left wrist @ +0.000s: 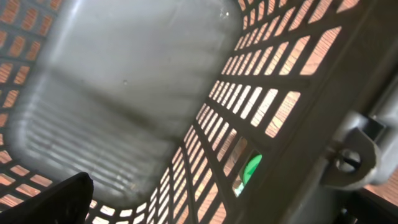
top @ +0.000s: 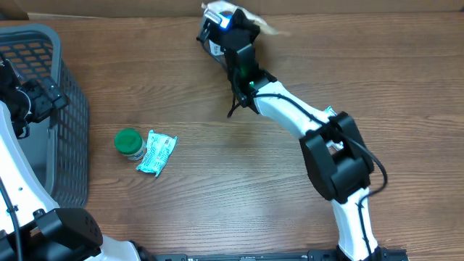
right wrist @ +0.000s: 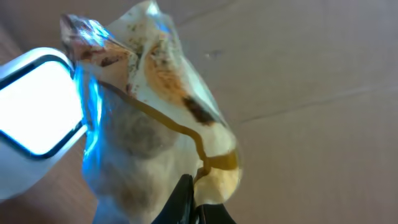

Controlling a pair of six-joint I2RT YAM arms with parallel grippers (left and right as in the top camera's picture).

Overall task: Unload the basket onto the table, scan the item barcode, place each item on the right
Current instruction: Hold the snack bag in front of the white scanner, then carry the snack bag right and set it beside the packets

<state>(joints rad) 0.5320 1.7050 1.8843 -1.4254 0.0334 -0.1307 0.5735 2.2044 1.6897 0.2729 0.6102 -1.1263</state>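
Apparently mid-scan, barcode read unconfirmed.
I had the right claw pinched shut on the snack packet at twelve o'clock, against the lit scanner; left claw gaped empty over the basket.

Grey slotted plastic basket sits at L edge of brown wooden table, w/ left gripper over its inside, jaws spread. Green-lidded round jar stands just R of basket, L of ctr; teal-and-white foil sachet lies right against jar's R side. Well apart from both, at table's far edge by brown cardboard wall, right gripper pinches crinkly clear-and-tan plastic pouch from below. White rounded scanner is just beside pouch, on its L in wrist view.
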